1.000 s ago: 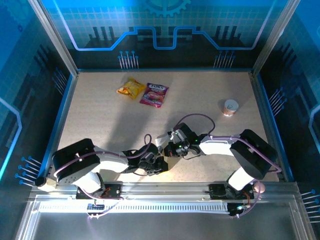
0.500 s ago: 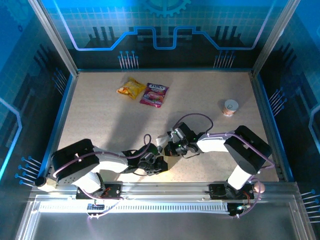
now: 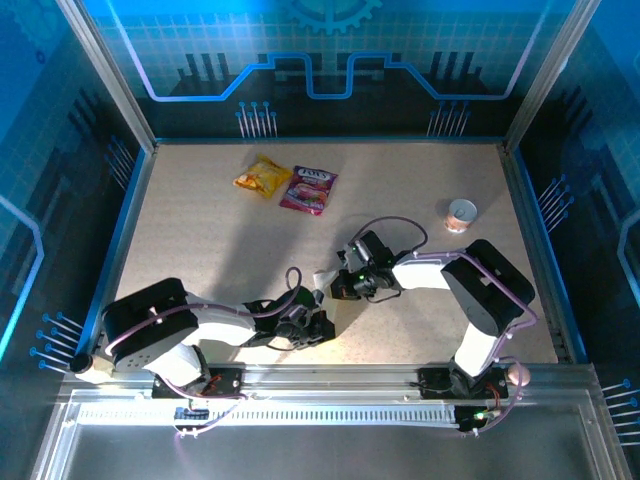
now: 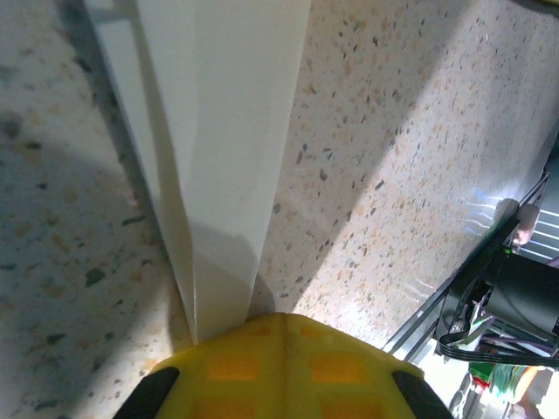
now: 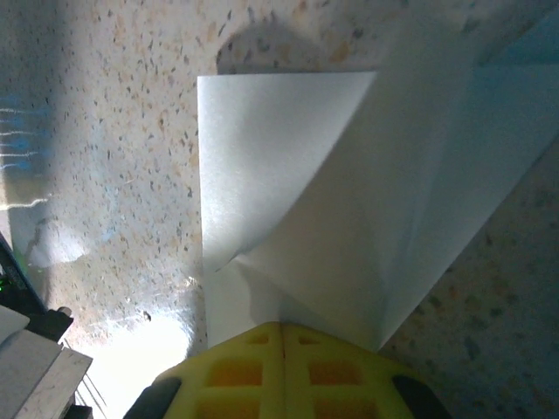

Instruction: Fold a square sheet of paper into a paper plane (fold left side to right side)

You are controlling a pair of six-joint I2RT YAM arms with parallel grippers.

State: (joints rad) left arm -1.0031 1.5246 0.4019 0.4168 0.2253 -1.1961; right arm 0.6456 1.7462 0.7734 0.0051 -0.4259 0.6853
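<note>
Table: tabletop was pale beige, stone-look, speckled with dark and orange flecks.
Behind the tabletop: a dark blue back panel carried a light-blue grid, a stepped outline and a gear motif at its top edge.
Left and right of the tabletop: blue side walls bore pin-shaped marks; slanting aluminium posts rose at the far corners.
Along the tabletop's near edge: a metal rail ran full width.
Light: a broad shadow lay across the tabletop's middle.

Black-and-white left arm and right arm, lilac cables, yellow grid-moulded pincer fingers
</note>
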